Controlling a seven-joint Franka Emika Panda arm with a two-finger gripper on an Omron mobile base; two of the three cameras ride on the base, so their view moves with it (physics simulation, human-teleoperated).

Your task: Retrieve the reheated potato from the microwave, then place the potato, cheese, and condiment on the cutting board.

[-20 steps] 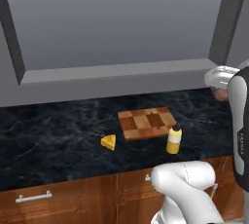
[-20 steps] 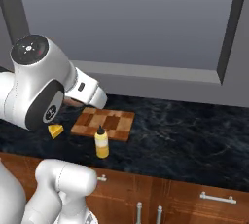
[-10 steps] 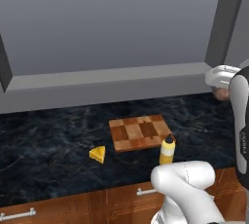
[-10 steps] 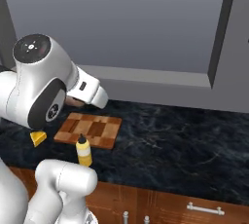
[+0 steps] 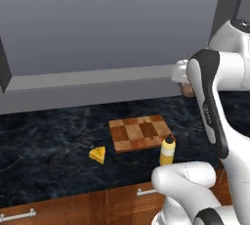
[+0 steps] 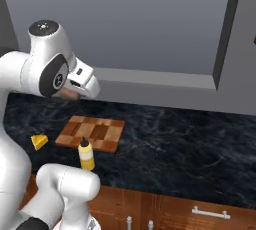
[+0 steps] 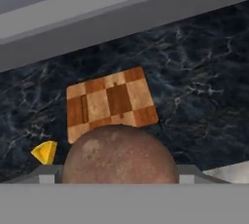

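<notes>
Dark marbled counter (image 5: 53, 141): cutting board (image 5: 140, 132) bare, cheese (image 5: 98, 154) and labelled condiment (image 5: 167, 151) beside it; gripper (image 7: 119, 169) apparently clamped on potato (image 7: 120, 156) above

Hand (image 7: 119, 181) sits high above the tabletop (image 5: 44, 141) with the potato (image 7: 120, 156) clamped between its fingers, open air below it down to the cutting board (image 5: 140, 132). Board top is bare, whole checkered face free. Condiment (image 5: 167, 150) stands upright just beside the board's near right corner, touching or nearly so, the one tall obstacle on a near-side approach. Cheese (image 5: 98, 154) lies low off the board's near left corner, apart from it. Grey ledge (image 5: 93, 78) runs behind the board and caps room on the far side. Dark tabletop right of the board (image 6: 190, 139) is open.
</notes>
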